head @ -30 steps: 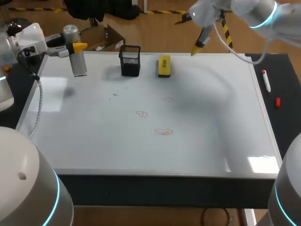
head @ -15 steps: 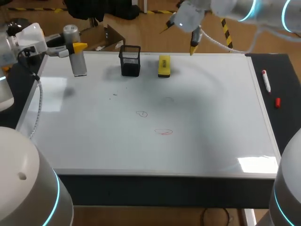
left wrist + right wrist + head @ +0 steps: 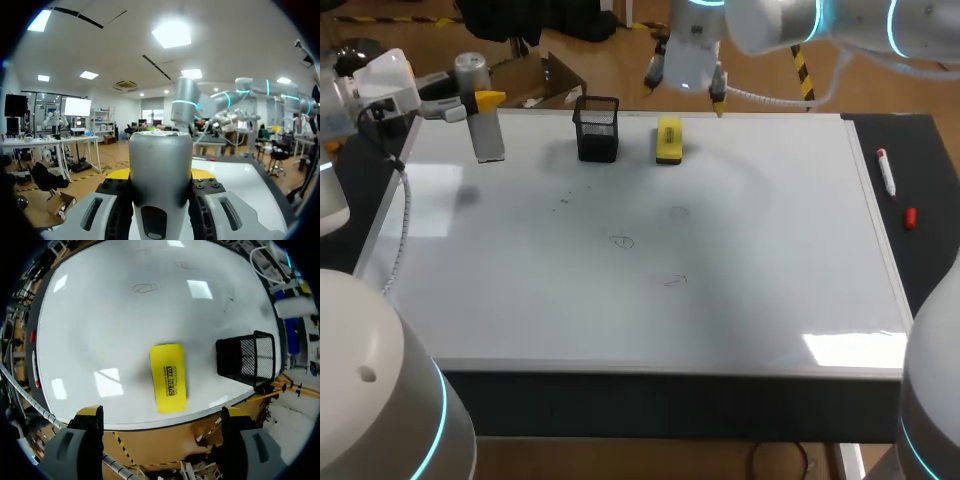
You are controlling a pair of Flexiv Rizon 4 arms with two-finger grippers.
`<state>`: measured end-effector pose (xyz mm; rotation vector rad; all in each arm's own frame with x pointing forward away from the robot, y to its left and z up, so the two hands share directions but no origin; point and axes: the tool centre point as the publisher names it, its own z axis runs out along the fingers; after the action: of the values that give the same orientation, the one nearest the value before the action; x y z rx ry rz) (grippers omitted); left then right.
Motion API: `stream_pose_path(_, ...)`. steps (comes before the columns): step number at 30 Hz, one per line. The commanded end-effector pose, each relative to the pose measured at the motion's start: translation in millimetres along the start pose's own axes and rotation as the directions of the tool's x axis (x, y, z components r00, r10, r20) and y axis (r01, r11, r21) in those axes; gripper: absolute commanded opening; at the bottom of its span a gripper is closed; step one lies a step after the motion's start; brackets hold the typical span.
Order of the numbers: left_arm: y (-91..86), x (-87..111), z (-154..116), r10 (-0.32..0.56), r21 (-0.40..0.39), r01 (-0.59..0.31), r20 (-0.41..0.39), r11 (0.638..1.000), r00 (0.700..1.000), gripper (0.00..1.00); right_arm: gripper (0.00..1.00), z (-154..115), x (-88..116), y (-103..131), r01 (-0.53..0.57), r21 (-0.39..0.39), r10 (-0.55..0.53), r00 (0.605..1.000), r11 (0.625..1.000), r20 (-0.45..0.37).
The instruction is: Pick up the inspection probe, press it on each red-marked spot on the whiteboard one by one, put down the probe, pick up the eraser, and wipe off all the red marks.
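Whiteboard [image 3: 620,330], seen from overhead. Left gripper [image 3: 480,100], upper left: clamped on upright inspection probe [image 3: 488,135]. Right gripper [image 3: 684,92], top centre: fingers spread wide, near yellow eraser [image 3: 668,139]; mesh cup [image 3: 597,130] beside it; faint marks [image 3: 622,241] mid-board.

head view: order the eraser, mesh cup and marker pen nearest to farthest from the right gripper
1. Yellow eraser, right beside the right gripper.
2. Black mesh cup, left of the eraser.
3. Marker pen, far out at the right side.
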<state>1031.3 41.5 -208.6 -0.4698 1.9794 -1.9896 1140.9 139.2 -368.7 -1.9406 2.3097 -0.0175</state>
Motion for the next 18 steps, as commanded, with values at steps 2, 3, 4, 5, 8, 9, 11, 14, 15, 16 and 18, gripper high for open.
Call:
stream_pose_path(2,-0.5,0.8,0.1,0.002,0.002,-0.002,0.003,1.000,1.000,0.00,1.00,-14.4,6.5,12.0,0.230,0.075,-0.228,0.973,0.970,-0.026)
stream_pose_path(3,-0.5,0.8,0.1,0.002,0.002,-0.002,0.003,1.000,1.000,0.00,1.00,-15.6,6.8,13.1,0.225,0.070,-0.225,0.974,0.972,-0.016)
stream_pose_path(4,-0.5,0.8,0.1,0.002,0.002,-0.002,0.003,1.000,1.000,0.00,1.00,-16.5,6.8,13.9,0.226,0.071,-0.226,0.974,0.972,-0.013)
stream_pose_path(5,-0.5,0.8,0.1,0.002,0.002,-0.002,0.003,1.000,1.000,0.00,1.00,-17.0,6.7,14.9,0.213,0.064,-0.214,0.977,0.975,0.002)
stream_pose_path(8,-0.5,0.8,0.1,0.002,0.002,-0.002,0.003,1.000,1.000,0.00,1.00,-17.6,4.9,16.8,0.191,0.049,-0.192,0.981,0.980,0.015)
stream_pose_path(9,-0.5,0.8,0.1,0.002,0.002,-0.002,0.003,1.000,1.000,0.00,1.00,-17.3,3.4,17.5,0.189,0.050,-0.190,0.982,0.981,0.014)
stream_pose_path(11,-0.5,0.8,0.1,0.002,0.002,-0.002,0.003,1.000,1.000,0.00,1.00,-16.2,1.1,18.5,0.173,0.037,-0.174,0.984,0.984,0.022)
stream_pose_path(14,-0.5,0.8,0.1,0.002,0.002,-0.002,0.003,1.000,1.000,0.00,1.00,-12.6,-1.3,20.7,0.166,0.009,-0.166,0.986,0.986,0.032)
stream_pose_path(15,-0.5,0.8,0.1,0.002,0.002,-0.002,0.003,1.000,1.000,0.00,1.00,-11.1,-2.3,21.7,0.168,0.014,-0.169,0.985,0.986,0.030)
stream_pose_path(16,-0.5,0.8,0.1,0.002,0.002,-0.002,0.003,1.000,1.000,0.00,1.00,-9.5,-2.8,22.2,0.173,-0.003,-0.173,0.985,0.985,0.027)
stream_pose_path(18,-0.5,0.8,0.1,0.002,0.002,-0.002,0.003,1.000,1.000,0.00,1.00,-8.2,-3.5,23.5,0.182,-0.014,-0.181,0.983,0.983,0.023)
